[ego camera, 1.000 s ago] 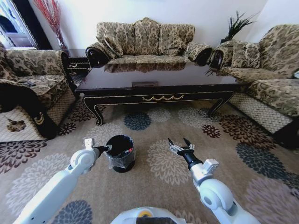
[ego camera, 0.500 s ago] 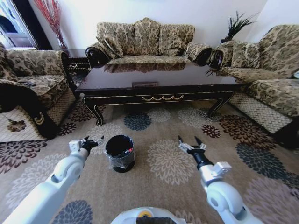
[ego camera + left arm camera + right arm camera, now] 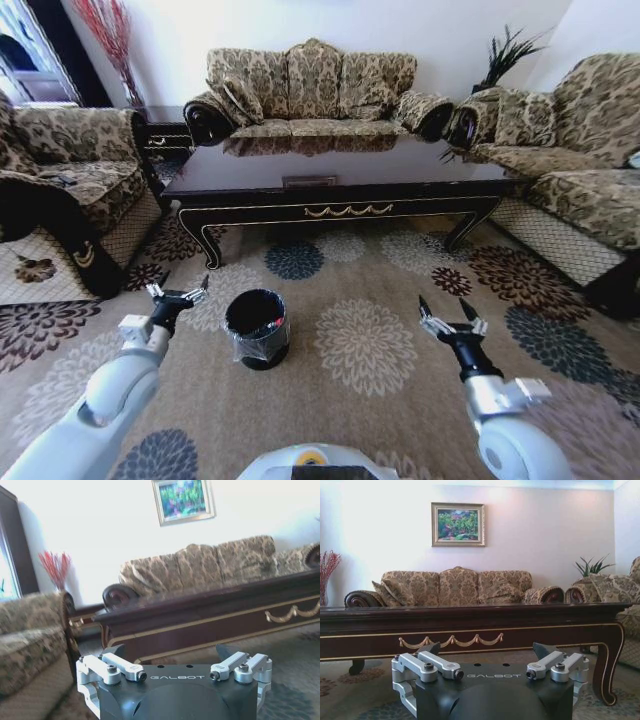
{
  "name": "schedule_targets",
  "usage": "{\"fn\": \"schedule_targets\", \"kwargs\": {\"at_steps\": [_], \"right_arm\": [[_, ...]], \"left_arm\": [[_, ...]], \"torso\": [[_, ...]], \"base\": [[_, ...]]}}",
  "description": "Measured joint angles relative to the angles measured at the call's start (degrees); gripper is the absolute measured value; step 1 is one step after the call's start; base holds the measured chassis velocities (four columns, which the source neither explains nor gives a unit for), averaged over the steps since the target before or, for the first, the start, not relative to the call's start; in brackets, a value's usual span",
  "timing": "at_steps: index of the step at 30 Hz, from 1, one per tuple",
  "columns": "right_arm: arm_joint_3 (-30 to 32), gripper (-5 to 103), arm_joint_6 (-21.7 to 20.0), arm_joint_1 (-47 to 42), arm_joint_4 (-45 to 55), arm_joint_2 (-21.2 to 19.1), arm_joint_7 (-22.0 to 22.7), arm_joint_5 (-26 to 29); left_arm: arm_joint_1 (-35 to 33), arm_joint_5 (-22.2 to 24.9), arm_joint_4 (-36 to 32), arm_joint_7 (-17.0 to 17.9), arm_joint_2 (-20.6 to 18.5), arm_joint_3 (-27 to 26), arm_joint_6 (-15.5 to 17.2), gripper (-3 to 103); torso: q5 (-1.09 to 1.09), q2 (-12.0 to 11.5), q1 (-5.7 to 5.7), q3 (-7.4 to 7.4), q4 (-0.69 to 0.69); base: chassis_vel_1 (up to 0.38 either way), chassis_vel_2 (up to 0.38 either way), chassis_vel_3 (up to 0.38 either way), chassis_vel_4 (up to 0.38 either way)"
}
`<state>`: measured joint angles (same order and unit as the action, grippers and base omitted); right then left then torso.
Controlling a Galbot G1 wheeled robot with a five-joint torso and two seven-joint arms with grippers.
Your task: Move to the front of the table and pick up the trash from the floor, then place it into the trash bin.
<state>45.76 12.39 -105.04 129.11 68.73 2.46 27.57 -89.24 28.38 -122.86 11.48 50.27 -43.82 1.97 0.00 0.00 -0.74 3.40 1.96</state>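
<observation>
- The table [image 3: 340,185] stretches across the room ahead of the robot, its long axis running left to right, with the gold scroll ornament [image 3: 348,210] on the front rail facing the robot.
- The trash bin [image 3: 257,327] stands upright on the floor [image 3: 365,350], its mouth open to the ceiling, in front of the table's left half and well apart from it.
- A small red-and-white bit of trash [image 3: 272,324] shows inside the bin against the inner wall; what it is cannot be told.
- The left gripper [image 3: 178,294] is held above the carpet just left of the bin, fingers spread apart with nothing between them, pointing toward the table.
- The right gripper [image 3: 452,319] is held over the carpet well to the right of the bin, fingers likewise spread and empty, pointing toward the table.
- In the right wrist view the table [image 3: 470,627] fills the middle ground side-on, with a sofa [image 3: 460,587] behind it and a framed picture [image 3: 458,524] on the wall.
</observation>
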Motion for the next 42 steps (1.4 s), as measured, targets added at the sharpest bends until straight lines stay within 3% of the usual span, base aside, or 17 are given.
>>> {"fn": "schedule_targets", "kwargs": {"at_steps": [3, 9, 13, 21, 42], "right_arm": [[0.84, 100, 3.62, 0.15, -2.13, 1.96, -1.53, -1.66], [1.84, 100, 6.45, -0.10, -4.28, 2.97, -2.31, -2.54], [2.97, 100, 8.11, -0.33, -5.74, 3.43, -2.34, -2.88], [3.35, 100, 9.44, -0.16, -6.04, 3.55, -3.02, -4.87], [3.28, 100, 9.58, 0.01, -6.07, 3.44, -3.26, -5.28]], "left_arm": [[-3.57, -0.60, 1.35, -2.47, 1.74, -4.06, -5.69, 100], [-8.04, -2.98, 3.15, -3.75, 6.07, -6.74, -9.86, 100], [-14.84, -4.62, 3.86, -5.10, 10.41, -8.51, -13.11, 100], [-19.59, -4.00, 2.75, -6.66, 13.25, -10.40, -15.06, 100], [-19.33, -3.72, 2.86, -6.65, 13.07, -10.46, -14.87, 100]], "torso": [[0.00, 0.00, 0.00, 0.00, -0.03], [0.00, 0.00, 0.00, 0.01, -0.01], [0.00, 0.00, 0.00, 0.00, -0.02], [0.01, 0.00, 0.00, 0.01, -0.01], [0.00, 0.00, 0.00, 0.01, -0.01]], "base": [[0.000, 0.000, 0.000, 0.000], [0.000, 0.000, 0.000, 0.000], [0.000, 0.000, 0.000, 0.000], [0.000, 0.000, 0.000, 0.000], [0.000, 0.000, 0.000, 0.000]]}}
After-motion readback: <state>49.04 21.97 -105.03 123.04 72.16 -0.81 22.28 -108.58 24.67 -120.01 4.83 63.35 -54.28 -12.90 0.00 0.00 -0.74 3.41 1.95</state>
